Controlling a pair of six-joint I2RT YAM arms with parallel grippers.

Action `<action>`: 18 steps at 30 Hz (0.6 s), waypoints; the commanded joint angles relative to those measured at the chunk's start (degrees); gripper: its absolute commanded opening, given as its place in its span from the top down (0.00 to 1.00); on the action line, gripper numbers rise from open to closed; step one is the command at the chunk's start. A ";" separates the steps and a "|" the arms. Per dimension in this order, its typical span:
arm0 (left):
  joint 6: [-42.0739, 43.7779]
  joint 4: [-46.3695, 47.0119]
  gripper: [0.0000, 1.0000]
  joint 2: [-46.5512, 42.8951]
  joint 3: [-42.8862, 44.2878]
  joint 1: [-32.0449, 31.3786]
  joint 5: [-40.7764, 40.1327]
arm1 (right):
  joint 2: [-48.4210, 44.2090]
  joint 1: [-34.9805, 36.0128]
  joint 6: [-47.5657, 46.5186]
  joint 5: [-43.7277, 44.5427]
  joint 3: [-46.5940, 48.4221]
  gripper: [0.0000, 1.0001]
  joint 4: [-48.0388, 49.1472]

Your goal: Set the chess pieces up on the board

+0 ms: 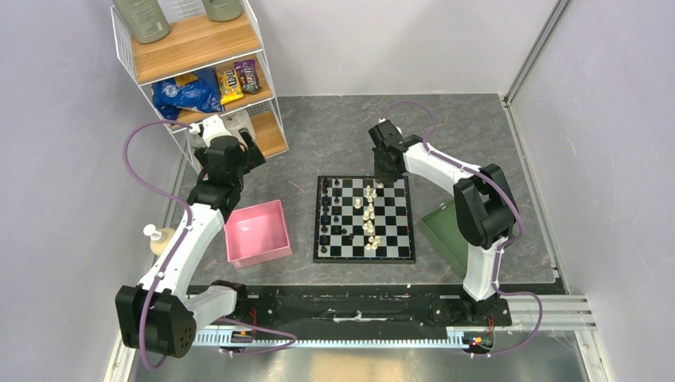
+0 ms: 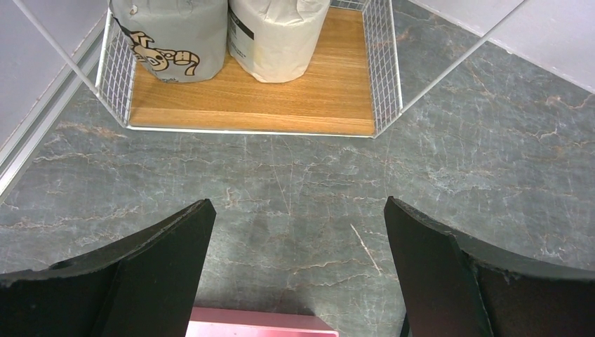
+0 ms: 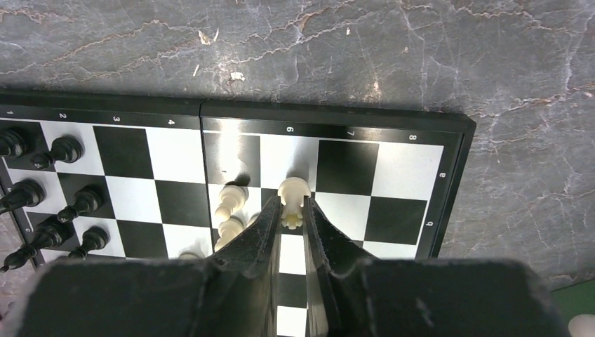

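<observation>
The right tool (image 3: pixel 292 206) pinches a white piece (image 3: pixel 293 188) between its nearly closed tips, the board (image 3: pixel 337 121) just beneath, probably so the piece stands upright when seated on a square.

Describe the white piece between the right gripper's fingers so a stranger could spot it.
On the grey table, find the chessboard, then its far edge below the right gripper. The white piece there is the only piece pinched between black fingers; neighbouring white pieces stand free.
</observation>
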 commanded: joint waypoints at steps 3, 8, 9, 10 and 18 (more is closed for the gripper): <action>1.55 3.03 0.00 0.78 0.25 0.18 -1.08 | -3.94 0.12 -0.28 2.03 -0.58 0.81 -0.70; 1.36 2.35 0.00 0.50 0.35 0.18 -1.49 | -3.87 0.13 -0.39 2.19 -0.98 0.82 -0.64; 1.27 2.36 0.00 0.57 0.25 0.18 -1.18 | -3.94 0.12 -0.58 2.38 -1.06 0.82 -0.73; 1.25 2.36 0.00 0.52 0.24 0.18 -0.96 | -4.04 0.06 -0.64 2.65 -1.07 0.82 -0.62; 1.33 2.18 0.00 0.47 0.49 0.18 -0.65 | -4.09 -0.97 -1.10 3.03 -0.46 0.85 -0.44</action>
